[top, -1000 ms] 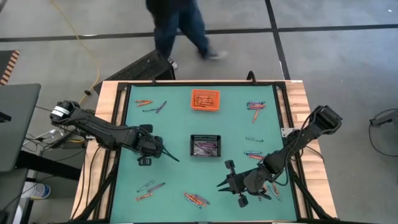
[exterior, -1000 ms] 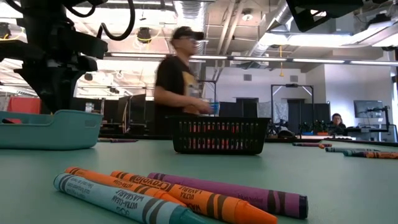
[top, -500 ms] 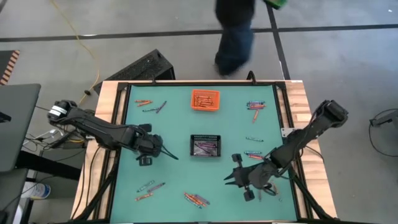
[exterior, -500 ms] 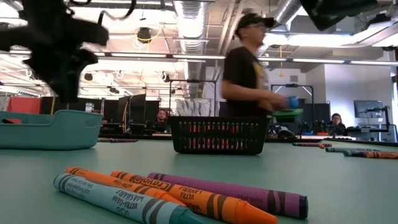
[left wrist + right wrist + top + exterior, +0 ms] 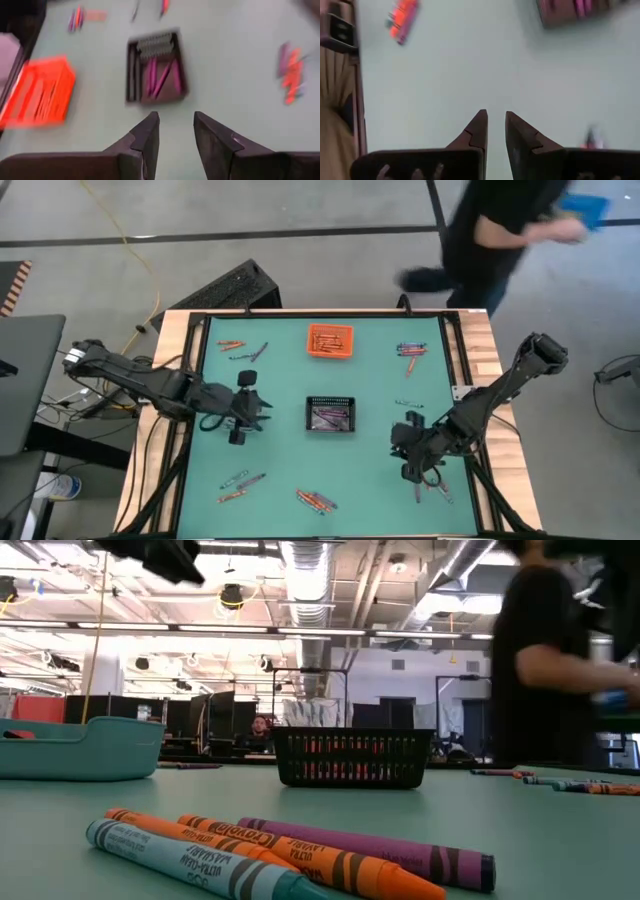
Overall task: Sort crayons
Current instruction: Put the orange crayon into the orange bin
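Observation:
Crayons lie in small clusters on the green mat: far left (image 5: 232, 343), far right (image 5: 410, 350), right (image 5: 405, 426), near left (image 5: 240, 480) and near centre (image 5: 315, 500). In the low view an orange, a blue-grey and a purple crayon (image 5: 280, 855) lie flat in front. Purple crayons lie in the black bin (image 5: 330, 415), orange ones in the orange bin (image 5: 330, 340). My left gripper (image 5: 175, 122) hangs open above the mat left of the black bin (image 5: 155, 67), pointing at it. My right gripper (image 5: 496, 120) hangs narrowly open over bare mat at the near right, nothing between its fingers.
A teal tray (image 5: 80, 745) shows at the left in the low view. More crayons (image 5: 435, 485) lie under the right arm near the mat's right edge. A black frame (image 5: 195, 380) borders the mat. A person (image 5: 500, 230) walks past beyond the table's far right corner.
My left gripper has risen above the mat and tipped up from pointing steeply down toward level, leaving the top of the low view. My right gripper has drawn back toward the table's right and far side, rolling. The person has walked from left to right behind the table.

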